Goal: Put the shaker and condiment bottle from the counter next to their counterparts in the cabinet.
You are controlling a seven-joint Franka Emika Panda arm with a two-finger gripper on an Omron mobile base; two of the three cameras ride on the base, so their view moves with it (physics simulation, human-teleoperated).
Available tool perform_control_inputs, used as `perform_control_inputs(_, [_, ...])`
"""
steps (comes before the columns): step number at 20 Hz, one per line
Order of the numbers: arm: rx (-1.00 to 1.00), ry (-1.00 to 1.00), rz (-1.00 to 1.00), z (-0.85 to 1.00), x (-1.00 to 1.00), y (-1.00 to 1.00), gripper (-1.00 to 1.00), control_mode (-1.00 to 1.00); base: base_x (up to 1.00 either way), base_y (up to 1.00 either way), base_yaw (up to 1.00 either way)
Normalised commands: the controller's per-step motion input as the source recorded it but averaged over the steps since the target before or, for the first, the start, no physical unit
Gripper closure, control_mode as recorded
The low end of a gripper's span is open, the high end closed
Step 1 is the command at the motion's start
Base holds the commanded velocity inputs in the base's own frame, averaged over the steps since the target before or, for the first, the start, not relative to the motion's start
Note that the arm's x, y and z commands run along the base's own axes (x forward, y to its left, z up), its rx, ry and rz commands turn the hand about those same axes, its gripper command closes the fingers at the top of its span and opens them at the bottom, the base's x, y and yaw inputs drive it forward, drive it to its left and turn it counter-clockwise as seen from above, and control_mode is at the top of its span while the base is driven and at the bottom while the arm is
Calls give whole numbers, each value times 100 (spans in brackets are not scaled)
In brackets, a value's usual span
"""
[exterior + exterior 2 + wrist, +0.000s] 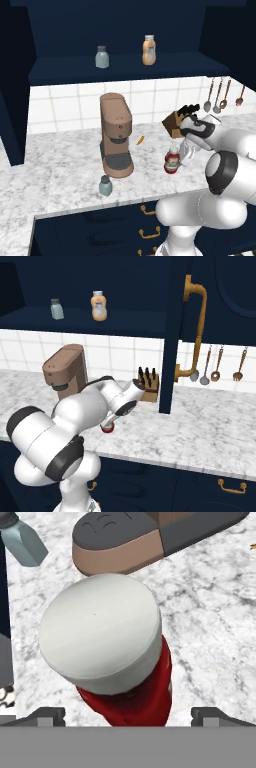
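Condiment bottle (pixel 125 662) sits upright on the counter (pixel 60 175), red body, white cap, right beside the hand. Gripper (pixel 127 714) is tilted, just beside it, jaws spread full width, one fingertip (pixel 42 716) on each side of the bottle and clear of it, nothing gripped. From the left base view the bottle (pixel 171 161) is just beside the wrist, toward the front-right of the coffee machine (pixel 116 135); from the right base view just its red base (pixel 107 427) pokes out below the forearm.

Shaker (pixel 105 186) stands upright near the counter's front edge, just in front of the coffee machine's base, well apart from the bottle. In the hand view it's the grey-blue shape (pixel 22 542) at top left, next to the machine's tan and grey foot (pixel 125 539).

Small orange item (pixel 140 140) lies on the counter right of the machine; can't tell what it is. Knife block (pixel 175 122) sits farther back, near the tiled wall, behind the gripper.

Up top, the cabinet (pixel 125 67) shelf carries the counterparts: matching shaker (pixel 102 57) on the left, orange-tan bottle (pixel 148 50) on the right, near each other but apart, both upright. Utensils (pixel 220 95) hang on the wall to the right.
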Motion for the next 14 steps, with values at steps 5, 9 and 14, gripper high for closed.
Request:
perform_control_inputs(5, [2, 0, 0, -2, 6, 0, -100, -100, 0, 0, 0])
perform_control_inputs(9, [1, 0, 0, -4, 10, 0, -100, -100, 0, 0, 0])
perform_control_inputs(14, [0, 0, 0, -5, 9, 1, -100, -100, 0, 0, 0])
